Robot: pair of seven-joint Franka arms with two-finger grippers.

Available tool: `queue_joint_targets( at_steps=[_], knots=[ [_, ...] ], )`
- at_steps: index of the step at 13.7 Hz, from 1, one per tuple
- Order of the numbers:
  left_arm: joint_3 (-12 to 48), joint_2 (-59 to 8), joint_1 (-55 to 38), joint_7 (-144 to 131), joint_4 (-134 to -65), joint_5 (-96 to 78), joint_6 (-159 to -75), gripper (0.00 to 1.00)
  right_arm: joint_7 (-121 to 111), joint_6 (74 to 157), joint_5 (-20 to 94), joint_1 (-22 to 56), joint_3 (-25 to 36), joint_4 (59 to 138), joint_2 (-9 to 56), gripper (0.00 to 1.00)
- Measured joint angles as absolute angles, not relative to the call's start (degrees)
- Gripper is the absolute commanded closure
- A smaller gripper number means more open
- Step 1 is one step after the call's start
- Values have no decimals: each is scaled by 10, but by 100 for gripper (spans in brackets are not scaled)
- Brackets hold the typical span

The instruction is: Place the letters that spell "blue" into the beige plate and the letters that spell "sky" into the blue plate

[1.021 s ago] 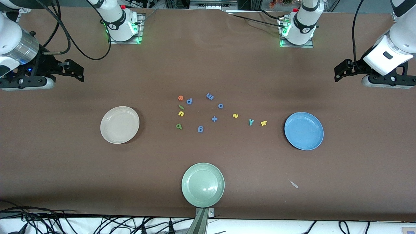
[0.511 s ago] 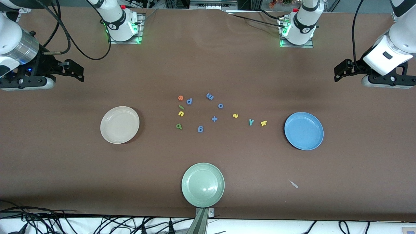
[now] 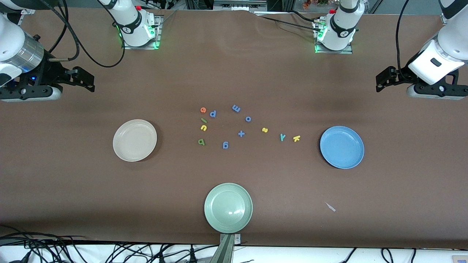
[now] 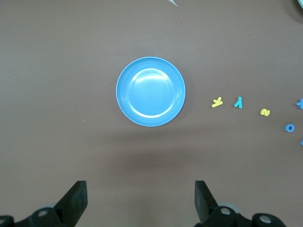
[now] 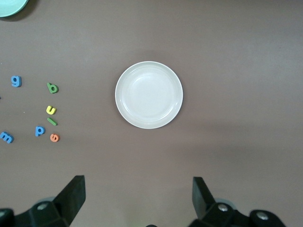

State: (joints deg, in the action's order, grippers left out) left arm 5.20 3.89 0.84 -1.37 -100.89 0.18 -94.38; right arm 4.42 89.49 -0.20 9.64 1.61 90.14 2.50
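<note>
No letter is placed yet. Left gripper (image 4: 139,201) and right gripper (image 5: 137,198) wait, fingers wide open, empty; next, descend on the orange e (image 3: 203,109).

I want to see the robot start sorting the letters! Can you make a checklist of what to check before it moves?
1. Round cream-beige plate holds nothing: ok.
2. Round sky-blue plate holds nothing: ok.
3. Foam letters for "blue", dark green b, light green l, yellow u, orange e, lie apart on the table: ok.
4. Yellow s, teal y, yellow k beside the blue plate: ok.
5. Left gripper jaws open: ok.
6. Right gripper jaws open: ok.
</note>
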Motion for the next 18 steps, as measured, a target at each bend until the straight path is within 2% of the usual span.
queue_joint_targets(
  at_steps=[5,13,18],
  knots=[
    [52,39,8,-14,-1009,2,-944,0,44,895,-2,97,16,902,35,0],
    [52,38,8,-14,-1008,2,-944,0,44,937,-2,138,15,900,133,0],
    [52,38,9,-14,-1008,2,-944,0,63,1008,39,193,13,898,184,0]
  ],
)
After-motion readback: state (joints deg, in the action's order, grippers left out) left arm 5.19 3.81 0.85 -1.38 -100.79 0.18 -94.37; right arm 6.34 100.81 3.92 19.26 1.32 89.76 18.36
